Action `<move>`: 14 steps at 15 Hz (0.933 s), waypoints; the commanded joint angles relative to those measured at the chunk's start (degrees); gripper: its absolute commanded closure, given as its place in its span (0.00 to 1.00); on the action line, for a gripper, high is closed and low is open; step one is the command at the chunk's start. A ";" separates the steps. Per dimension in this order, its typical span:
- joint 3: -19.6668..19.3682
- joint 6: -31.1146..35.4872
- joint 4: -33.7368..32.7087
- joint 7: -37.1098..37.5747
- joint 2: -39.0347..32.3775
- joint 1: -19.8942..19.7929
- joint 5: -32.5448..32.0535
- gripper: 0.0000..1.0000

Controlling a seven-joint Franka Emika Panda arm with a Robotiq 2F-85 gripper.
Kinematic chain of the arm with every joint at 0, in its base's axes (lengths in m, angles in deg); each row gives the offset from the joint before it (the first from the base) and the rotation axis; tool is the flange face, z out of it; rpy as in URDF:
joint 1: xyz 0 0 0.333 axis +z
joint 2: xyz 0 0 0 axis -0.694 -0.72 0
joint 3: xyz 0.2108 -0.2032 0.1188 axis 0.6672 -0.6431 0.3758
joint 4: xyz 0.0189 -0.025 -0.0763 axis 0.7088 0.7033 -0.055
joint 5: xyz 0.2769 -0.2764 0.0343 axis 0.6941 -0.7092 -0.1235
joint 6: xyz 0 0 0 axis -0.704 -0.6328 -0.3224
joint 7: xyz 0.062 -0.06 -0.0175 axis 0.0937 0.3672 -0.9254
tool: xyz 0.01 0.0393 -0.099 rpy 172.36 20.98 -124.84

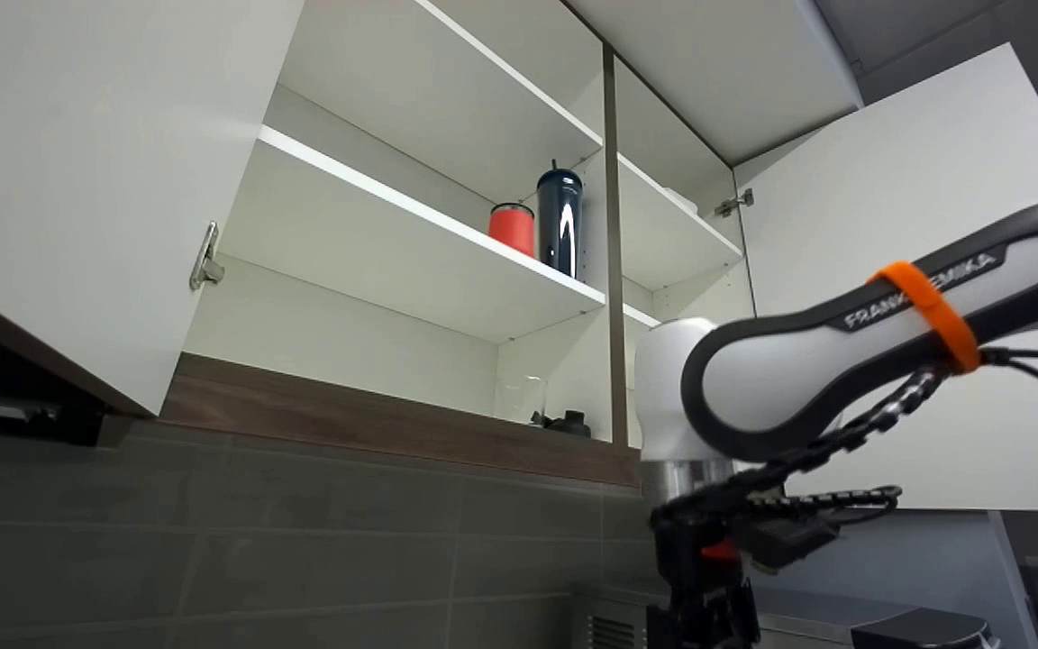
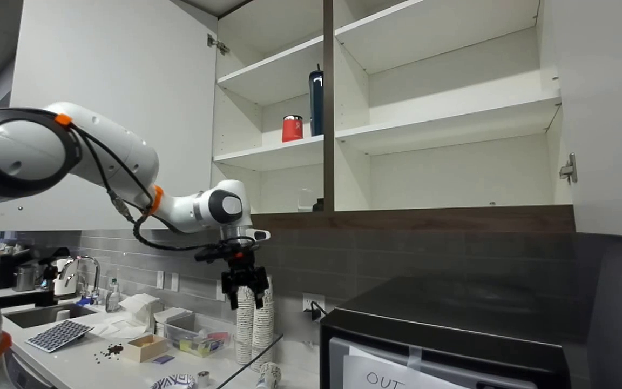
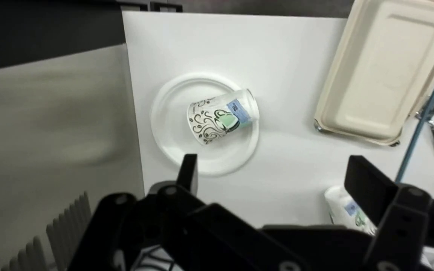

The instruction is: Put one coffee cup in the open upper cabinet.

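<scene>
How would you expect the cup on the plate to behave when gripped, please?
The coffee cup looks like thin paper, so it is probably light and may crush if squeezed. Lying on its rounded side, it could roll on the plate.

From where I stand, this is a kitchen. A curved tap (image 2: 97, 274) rises at the sink (image 2: 29, 319), grey wall tiles (image 2: 138, 253) run behind it, and an open upper cabinet (image 2: 451, 219) hangs higher than that sink

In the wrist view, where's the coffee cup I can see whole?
Near the centre of the wrist view, the coffee cup lies on its side on the round white plate, left of the tan tray.
</scene>
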 commanded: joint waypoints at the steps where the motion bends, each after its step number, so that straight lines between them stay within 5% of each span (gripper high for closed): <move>1: -0.30 0.50 -2.19 8.59 -11.79 -1.10 -1.28 0.00; 3: -1.37 -0.95 -3.84 11.68 -17.23 -0.70 1.38 0.00; 11: -3.95 4.58 -8.36 -11.13 -28.81 -2.16 18.57 0.00; 14: -4.74 3.97 -7.54 -9.85 -27.98 -1.36 17.13 0.00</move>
